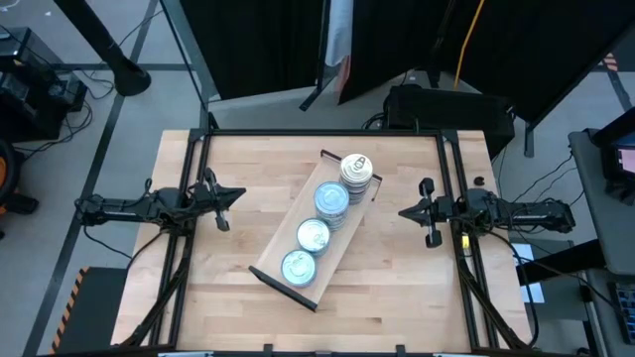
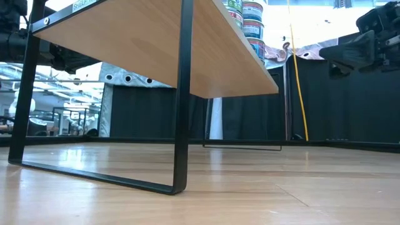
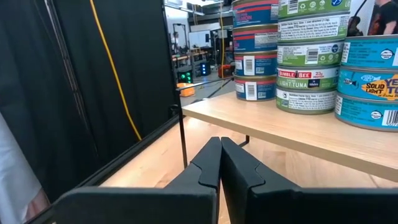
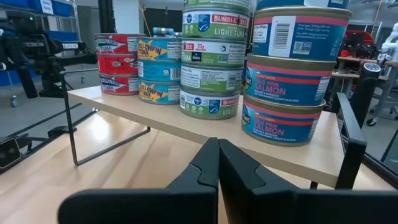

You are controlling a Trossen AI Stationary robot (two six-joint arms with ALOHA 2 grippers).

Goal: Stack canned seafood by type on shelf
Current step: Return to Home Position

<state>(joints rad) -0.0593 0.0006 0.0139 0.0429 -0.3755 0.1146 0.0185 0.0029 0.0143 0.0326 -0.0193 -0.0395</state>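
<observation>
The shelf (image 1: 273, 273), a long light wooden board on dark legs, stands slantwise in the middle of the table. On it stand several stacks of canned seafood in a row: one with a pale pull-tab top (image 1: 358, 171) at the far end, then blue-topped stacks (image 1: 332, 201) (image 1: 297, 266). Each stack rests by its bottom tin on the board (image 4: 186, 127). My left gripper (image 1: 238, 195) hangs level to the left of the shelf, shut and touching nothing (image 3: 220, 146). My right gripper (image 1: 402, 211) hangs level to the right of it, also shut and touching nothing (image 4: 218, 146).
Bare butcher-block tabletop (image 1: 397, 288) lies all around the shelf. Black frame rails (image 1: 327, 132) run along the table's far edge and both sides. The shelf's dark end rail (image 4: 348, 143) rises beside the salmon tins (image 4: 292, 74).
</observation>
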